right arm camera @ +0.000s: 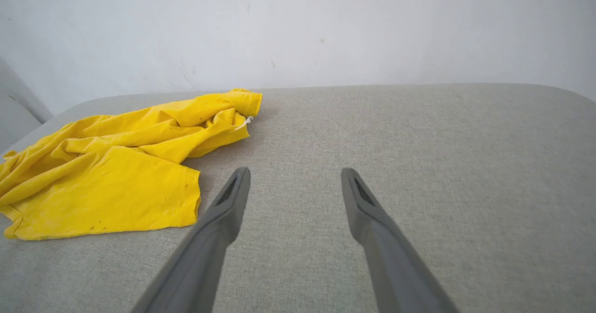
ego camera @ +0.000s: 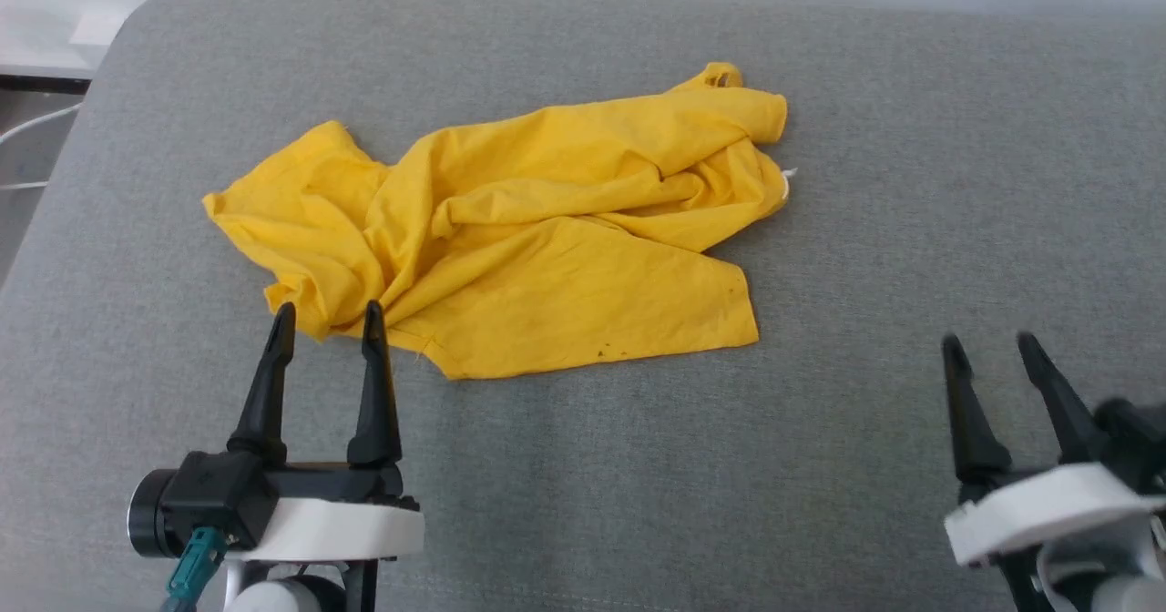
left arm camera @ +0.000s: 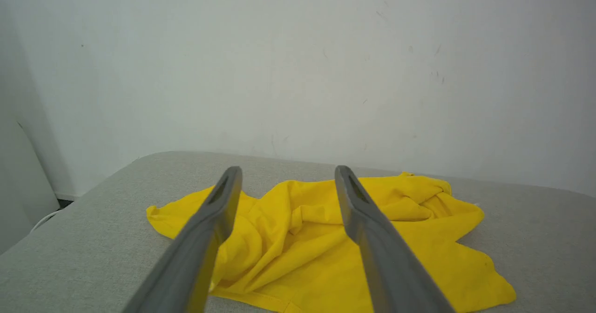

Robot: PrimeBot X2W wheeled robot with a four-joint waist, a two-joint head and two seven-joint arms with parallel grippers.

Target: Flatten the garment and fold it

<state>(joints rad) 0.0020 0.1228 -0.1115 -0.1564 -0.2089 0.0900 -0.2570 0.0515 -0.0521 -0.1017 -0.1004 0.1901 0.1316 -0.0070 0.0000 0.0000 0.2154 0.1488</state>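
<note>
Lying: shirt, crumpled on counter
Left hand: fingers apart, at shirt's 7 o'clock, perhaps touching
Right hand: fingers apart, empty, at 4 o'clock

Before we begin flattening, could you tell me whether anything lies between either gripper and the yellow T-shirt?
Nothing visible does. Only bare grey surface lies between the right gripper and the garment; the left gripper is at its near edge.

I see left gripper fingers spread wide, rising from bottom centre; crumpled yellow garment beyond on grey padded surface, white wall above.
</note>
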